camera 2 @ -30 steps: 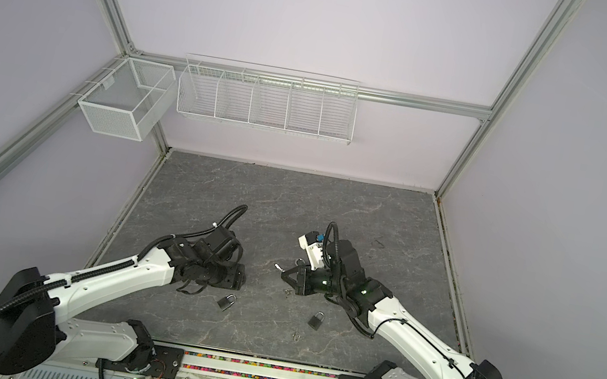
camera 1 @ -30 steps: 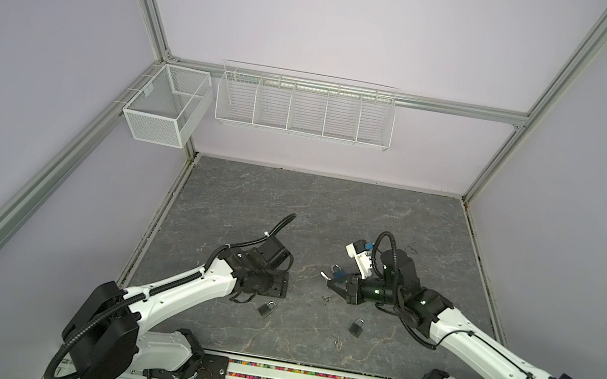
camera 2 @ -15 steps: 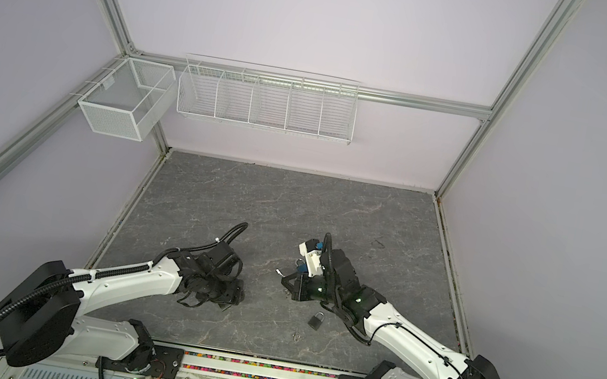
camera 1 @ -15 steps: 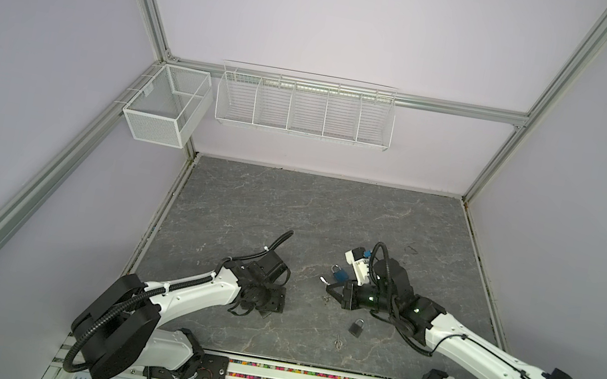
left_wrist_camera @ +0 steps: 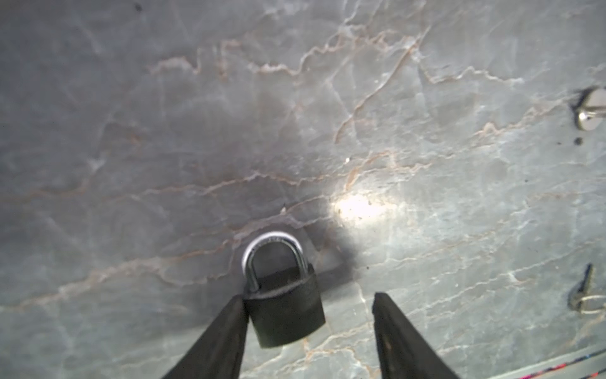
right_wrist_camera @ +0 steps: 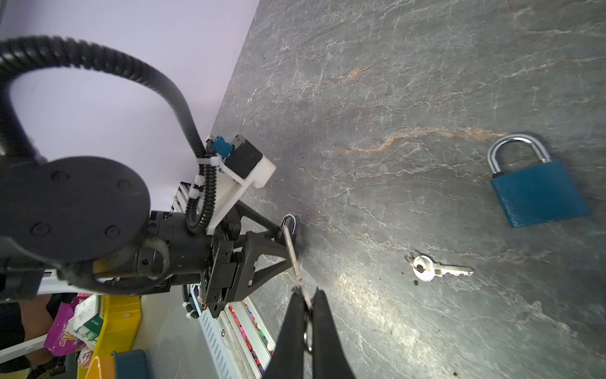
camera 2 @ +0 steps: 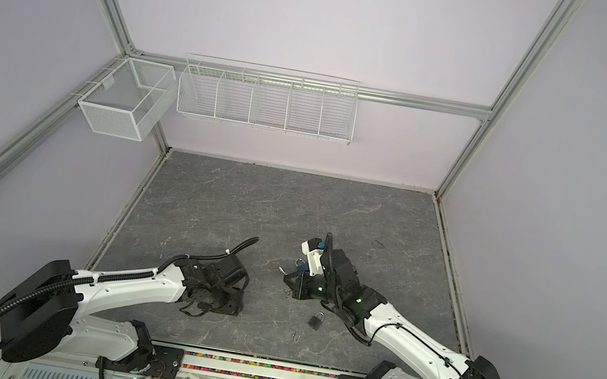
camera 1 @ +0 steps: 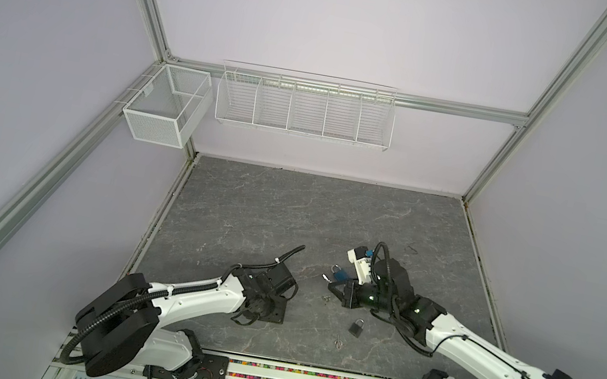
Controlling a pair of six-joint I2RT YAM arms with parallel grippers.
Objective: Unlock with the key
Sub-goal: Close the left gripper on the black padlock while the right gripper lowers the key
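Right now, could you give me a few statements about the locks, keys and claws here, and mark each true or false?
1. The right gripper is shut on a key. True.
2. The left gripper holds the blue padlock. False: its open jaws straddle a black padlock, and the blue padlock lies free on the table.
3. A loose key lies on the table near the blue padlock. True.
4. Only one padlock is here. False: there are three, including a second black padlock.
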